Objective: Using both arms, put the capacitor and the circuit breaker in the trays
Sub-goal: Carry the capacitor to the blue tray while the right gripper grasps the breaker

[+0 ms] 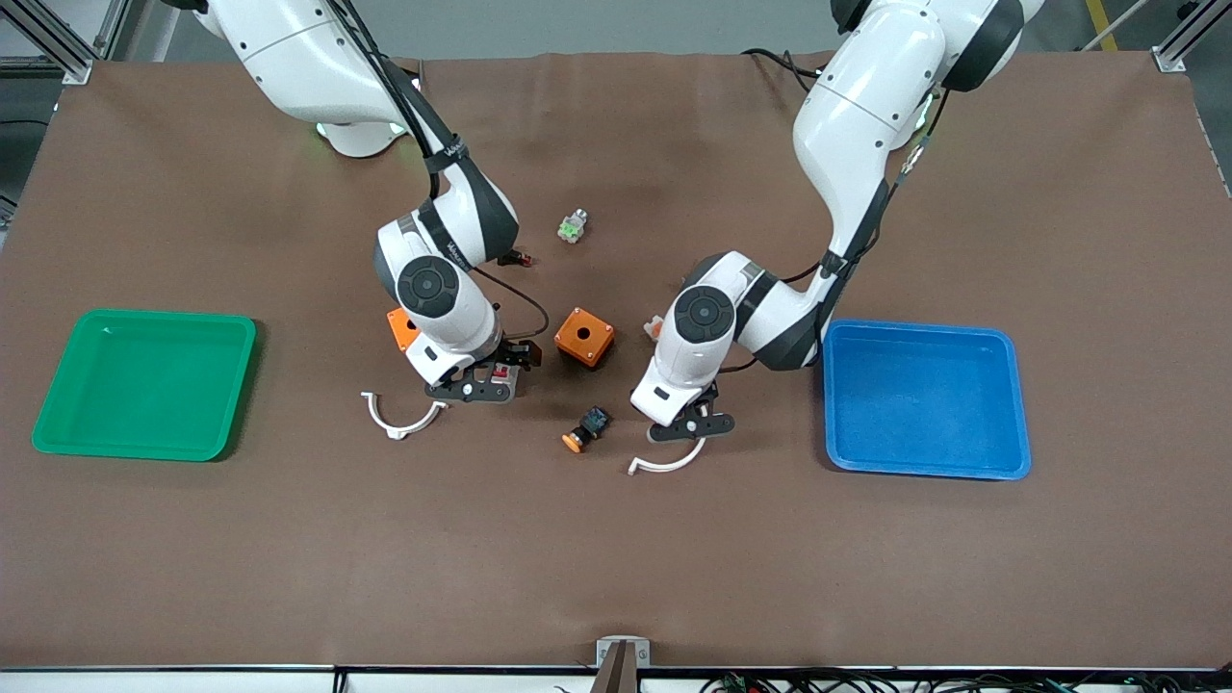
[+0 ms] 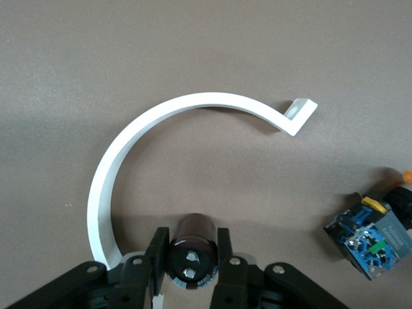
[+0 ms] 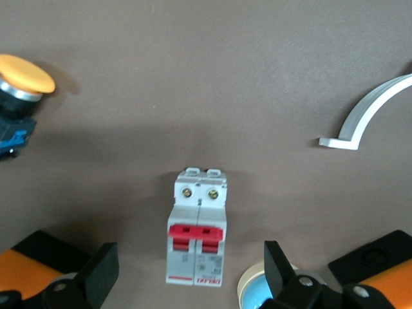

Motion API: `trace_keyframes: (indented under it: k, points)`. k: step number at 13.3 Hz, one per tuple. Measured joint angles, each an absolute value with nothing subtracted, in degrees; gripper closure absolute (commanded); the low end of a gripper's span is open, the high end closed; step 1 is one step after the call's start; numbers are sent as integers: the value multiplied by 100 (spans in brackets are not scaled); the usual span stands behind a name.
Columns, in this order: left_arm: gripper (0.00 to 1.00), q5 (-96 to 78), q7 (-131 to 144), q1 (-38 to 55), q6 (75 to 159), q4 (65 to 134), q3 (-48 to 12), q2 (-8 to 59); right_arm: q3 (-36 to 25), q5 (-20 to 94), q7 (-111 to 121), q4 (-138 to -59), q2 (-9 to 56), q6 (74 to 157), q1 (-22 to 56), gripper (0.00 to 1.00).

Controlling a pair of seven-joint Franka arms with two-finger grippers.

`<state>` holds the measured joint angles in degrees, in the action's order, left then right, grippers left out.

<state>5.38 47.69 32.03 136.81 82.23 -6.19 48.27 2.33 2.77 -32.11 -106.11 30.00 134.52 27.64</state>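
Capacitor (image 2: 192, 250) — clamped between the two fingers (image 2: 156, 254) of the left gripper (image 1: 695, 424), pale terminal end turned up toward the wrist, long axis running along the fingers rather than across them, body low at the mat. Just off the fingertips, touching or nearly so, a white curved clip (image 2: 154, 132) arcing around the capacitor; farther out toward the right arm's end of the table, a blue-black button with an orange cap (image 1: 588, 428). Toward the left arm's end, near that gripper, the blue tray (image 1: 1001, 404). Circuit breaker (image 3: 197, 235) — flat on the mat, squarely in the gap between the spread fingers (image 3: 96, 273) of the right gripper (image 1: 476, 385), touched by neither, long axis running along the fingers, red levers facing up. Released, then, and poised directly over it: closing would likely take it across its narrow width. Beside that gripper, a second white curved clip (image 1: 399, 416) and two orange boxes, one (image 1: 584, 337) in the open and one (image 1: 399, 327) half hidden under the wrist; well apart at the right arm's end, the green tray (image 1: 58, 404). Farther from the front camera, a small green-and-white part (image 1: 573, 227). Each task part already at its own arm — no crossing needed.
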Motion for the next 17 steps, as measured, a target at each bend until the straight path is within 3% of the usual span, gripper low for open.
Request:
trace_keyframes:
  k: [1, 6, 11, 14, 17]
  points:
    - [93, 558, 4769, 3209, 13682, 8212, -618, 4827, 221, 278, -3211, -10611, 3021, 13478, 2750, 4]
    - [95, 634, 4769, 3035, 13504, 7993, -530, 4505, 211, 279, -3212, -10609, 3067, 13548, 2745, 36]
    - [95, 709, 4083, 2113, 12768, 8132, -501, 3665, 213, 281, -3213, -10608, 3067, 13548, 2745, 78]
    - [95, 715, 3345, 1441, 12720, 8705, -503, 3261, 212, 283, -3215, -10605, 3067, 13548, 2745, 84]
    - [95, 720, 2399, 701, 12781, 9361, -504, 2987, 208, 284, -3215, -10582, 3063, 13547, 2741, 85]
